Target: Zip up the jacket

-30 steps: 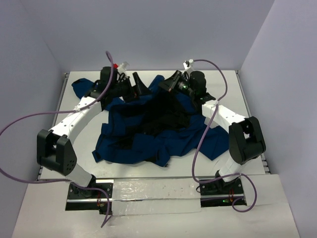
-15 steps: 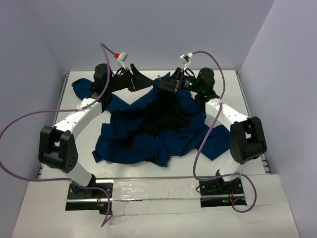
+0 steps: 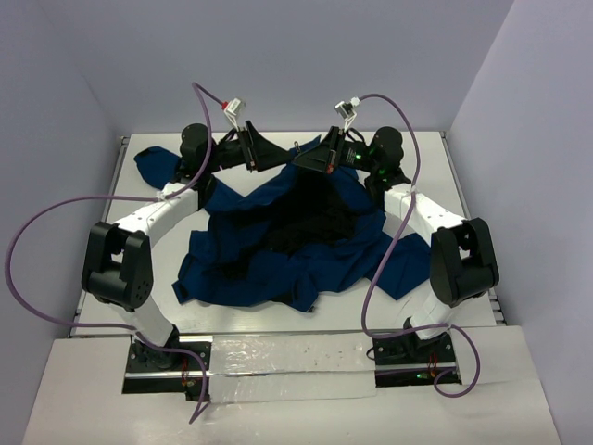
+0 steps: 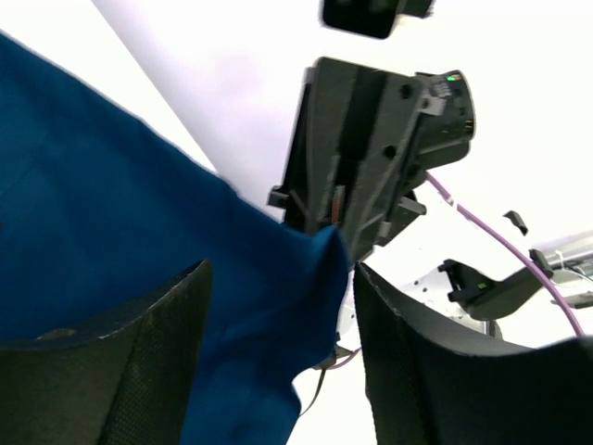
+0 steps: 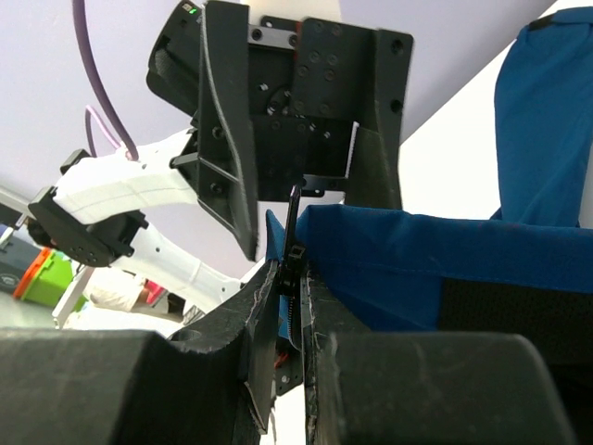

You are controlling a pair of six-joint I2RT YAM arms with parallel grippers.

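The navy-blue jacket (image 3: 278, 250) lies crumpled on the white table, black lining up, with its far edge lifted between the two raised grippers. My right gripper (image 3: 306, 159) is shut on the jacket's zipper edge. In the right wrist view the black zipper slider (image 5: 295, 252) and teeth sit pinched between its jaws (image 5: 289, 278), with blue fabric (image 5: 445, 250) to the right. My left gripper (image 3: 271, 153) faces it closely. In the left wrist view its fingers (image 4: 278, 278) stand wide apart with blue fabric (image 4: 111, 204) hanging between them, and the right gripper (image 4: 361, 176) holds the fabric corner.
One sleeve (image 3: 153, 162) trails to the far left of the table (image 3: 463, 185). Purple cables (image 3: 56, 222) loop off both arms. Walls close in at the back and both sides. The arm bases stand at the near edge.
Both grippers have risen and drawn together at the far side. The right one has lifted the jacket's far edge off the table. The left arm's elbow has swung inward.
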